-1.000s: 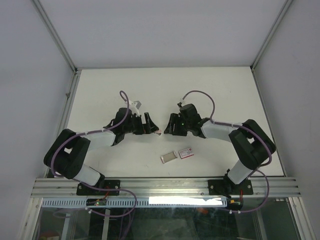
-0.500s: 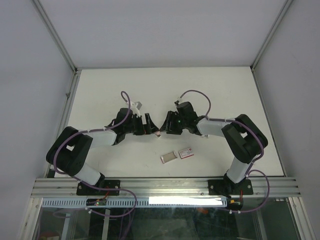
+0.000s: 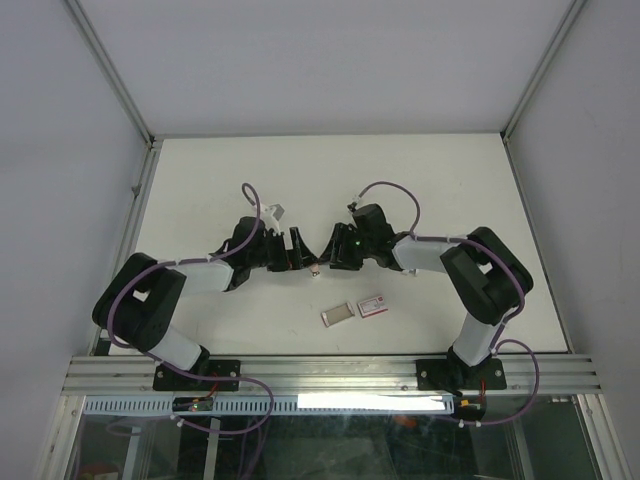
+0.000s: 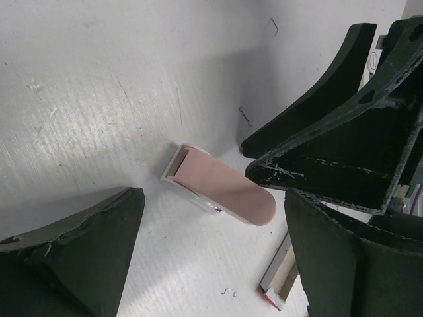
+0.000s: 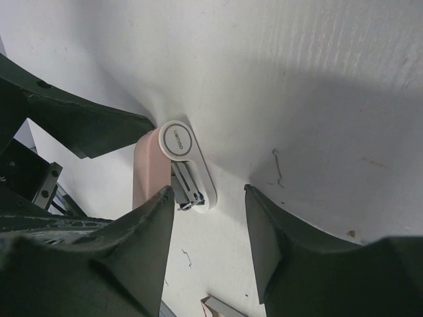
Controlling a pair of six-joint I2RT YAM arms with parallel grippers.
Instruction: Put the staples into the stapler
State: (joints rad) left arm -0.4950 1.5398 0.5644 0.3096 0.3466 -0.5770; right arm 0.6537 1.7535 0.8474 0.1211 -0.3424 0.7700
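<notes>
A small pink-and-white stapler (image 3: 316, 266) lies on its side on the white table between my two grippers. In the left wrist view the stapler (image 4: 221, 191) sits just beyond my wide-open left gripper (image 4: 213, 221), untouched. In the right wrist view the stapler (image 5: 173, 164) shows its metal magazine. Its front end reaches into my open right gripper (image 5: 208, 195), close to one finger (image 5: 142, 244), and the other finger stands clear of it. The red-pink staple box (image 3: 372, 305) and its greyish tray (image 3: 338, 315) lie nearer the arms. One loose staple (image 4: 228, 290) lies on the table; I cannot tell whether the tray holds strips.
The right gripper's fingers (image 4: 317, 105) crowd in from the upper right of the left wrist view. An end of the box tray (image 4: 281, 284) lies close to my left gripper. Bent wire scraps (image 5: 276, 168) dot the table. Grey walls (image 3: 60, 140) enclose it.
My right gripper has moved left to the stapler, and its jaws have narrowed a little. The left gripper has barely shifted and stays wide.
</notes>
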